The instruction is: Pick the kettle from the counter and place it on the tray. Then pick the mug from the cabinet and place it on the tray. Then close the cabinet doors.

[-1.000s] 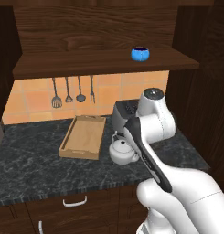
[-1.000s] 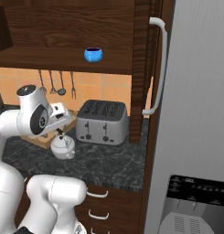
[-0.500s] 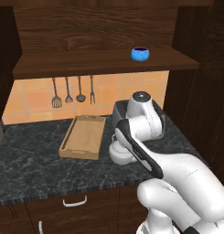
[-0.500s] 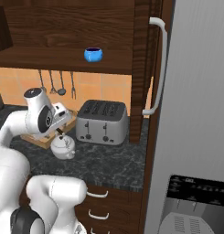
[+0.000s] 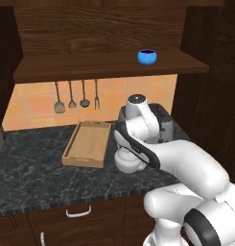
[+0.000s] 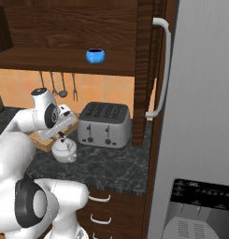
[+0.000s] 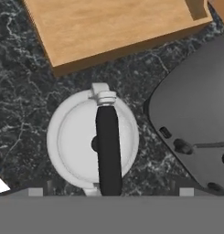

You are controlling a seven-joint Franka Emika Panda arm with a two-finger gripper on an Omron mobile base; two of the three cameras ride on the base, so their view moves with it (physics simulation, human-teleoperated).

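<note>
Your gripper (image 6: pixel 64 132) hangs just above the kettle (image 6: pixel 64 150), pointing down at it, with its jaws spread wide and nothing between them. From the hand view you look straight down on the kettle (image 7: pixel 93 139): its round pale lid sits in the middle of the frame, and the dark arched handle (image 7: pixel 108 148) runs across it toward the bottom edge. The kettle stands upright on the dark marbled worktop (image 5: pixel 37 180), untouched as far as you can see.

Look to the left base view and you find the tray (image 5: pixel 88 143) lying flat on the worktop, just beside the kettle (image 5: pixel 128 161), on its left, with a strip of bare stone between them. In the hand view the tray's near corner (image 7: pixel 109 27) sits above the kettle, apart from it. The toaster (image 6: pixel 105 123) stands on the kettle's other side, close by, against the tiled wall.

Up on the shelf of the cabinet (image 5: pixel 109 65) you can see the mug (image 5: pixel 146 56), upright and alone, well apart from the gripper. Four utensils (image 5: pixel 76 95) hang on the wall under the shelf. One cabinet door (image 6: pixel 148 60) stands swung open beside the toaster.
</note>
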